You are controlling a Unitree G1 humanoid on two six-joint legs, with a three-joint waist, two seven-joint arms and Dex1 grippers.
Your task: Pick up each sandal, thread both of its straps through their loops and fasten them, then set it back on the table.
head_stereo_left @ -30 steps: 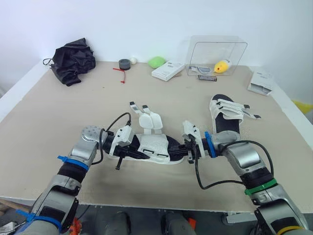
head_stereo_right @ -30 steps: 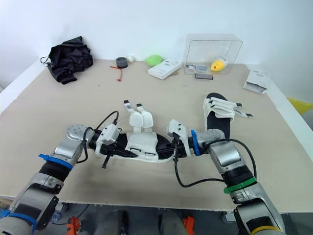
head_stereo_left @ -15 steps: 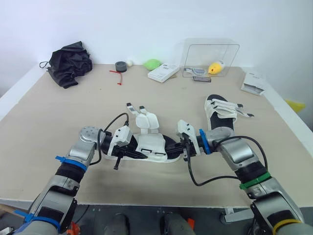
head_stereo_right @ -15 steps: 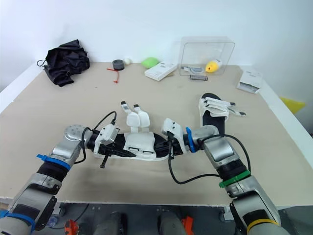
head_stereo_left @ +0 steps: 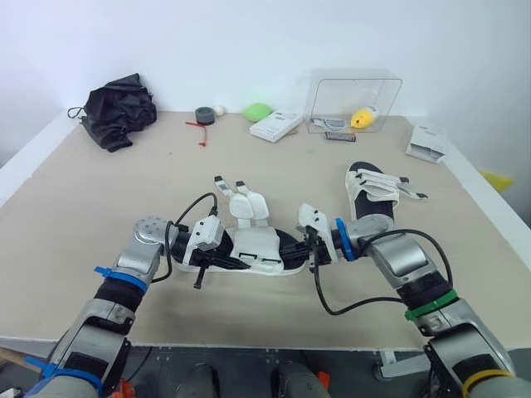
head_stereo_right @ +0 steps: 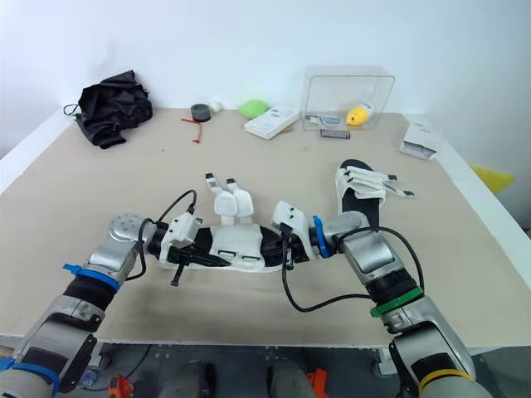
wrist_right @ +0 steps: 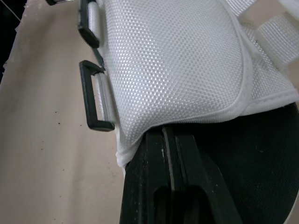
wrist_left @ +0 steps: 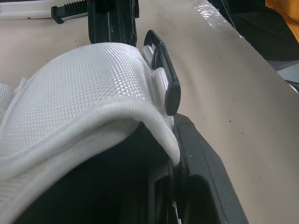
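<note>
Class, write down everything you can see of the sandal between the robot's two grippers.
The sandal has a black sole and white mesh upper. Its two straps stand open, unthreaded; black loops sit on the opposite edge. It sits crosswise near the table edge, left gripper and right gripper pinching the edges of its upper.

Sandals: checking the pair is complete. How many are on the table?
2. One sandal at the table's near middle; the other sandal farther back on the right. None seems hidden.
</note>
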